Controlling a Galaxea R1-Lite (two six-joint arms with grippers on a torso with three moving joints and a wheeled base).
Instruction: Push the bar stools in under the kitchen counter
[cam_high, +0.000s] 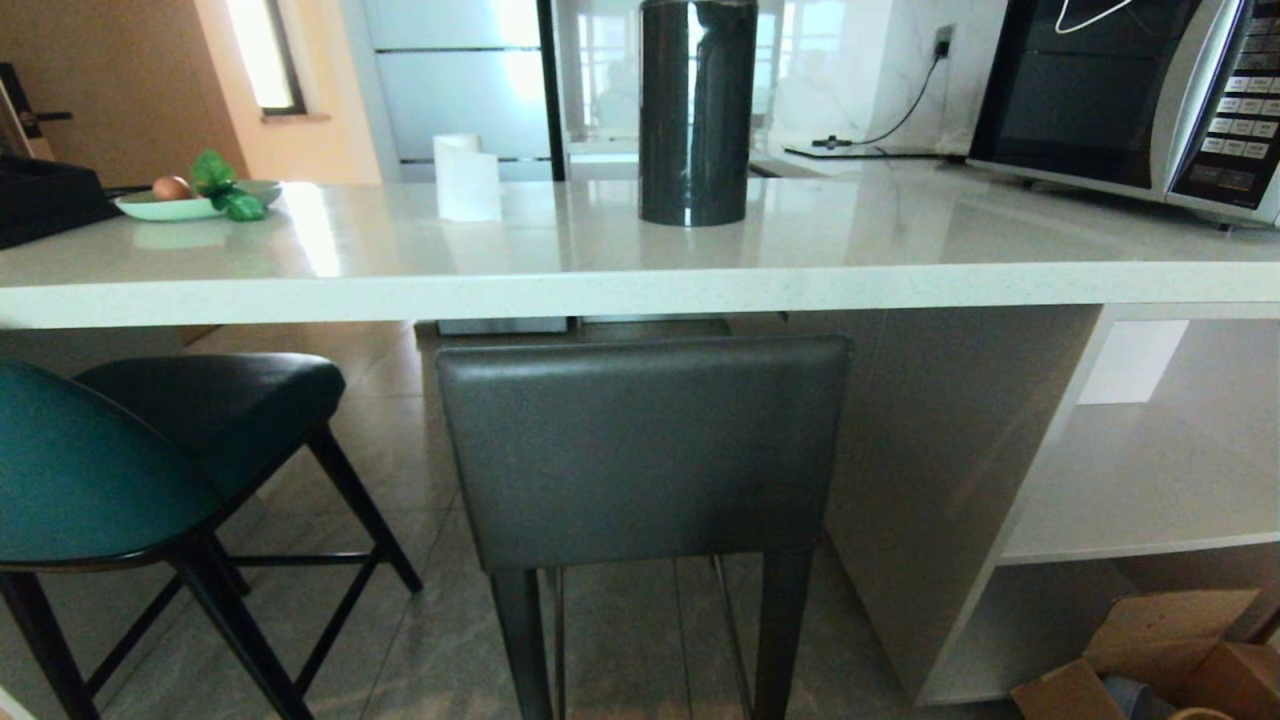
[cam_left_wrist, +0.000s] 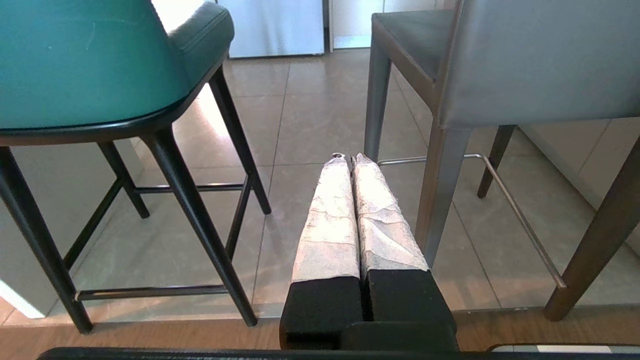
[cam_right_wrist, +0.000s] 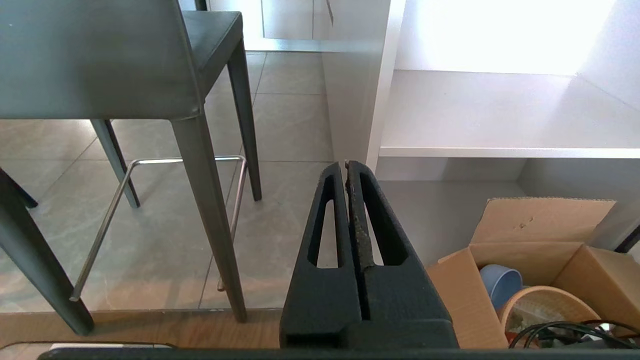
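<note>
The dark grey bar stool (cam_high: 645, 450) stands with its rectangular back toward me, its seat reaching under the white kitchen counter (cam_high: 620, 285). To its left the teal bar stool (cam_high: 90, 480) on thin black legs stands turned at an angle beside the counter edge. Neither arm appears in the head view. My left gripper (cam_left_wrist: 350, 159), fingers wrapped in white tape, is shut and empty, low between the teal stool (cam_left_wrist: 90, 65) and the grey stool (cam_left_wrist: 525, 60). My right gripper (cam_right_wrist: 346, 164) is shut and empty, beside the grey stool's leg (cam_right_wrist: 210, 200).
On the counter stand a dark cylinder (cam_high: 697, 110), a white roll (cam_high: 466, 177), a plate of fruit (cam_high: 190, 200) and a microwave (cam_high: 1130, 90). White shelves (cam_high: 1150, 470) sit at the right, with a cardboard box (cam_right_wrist: 540, 270) of bowls on the floor.
</note>
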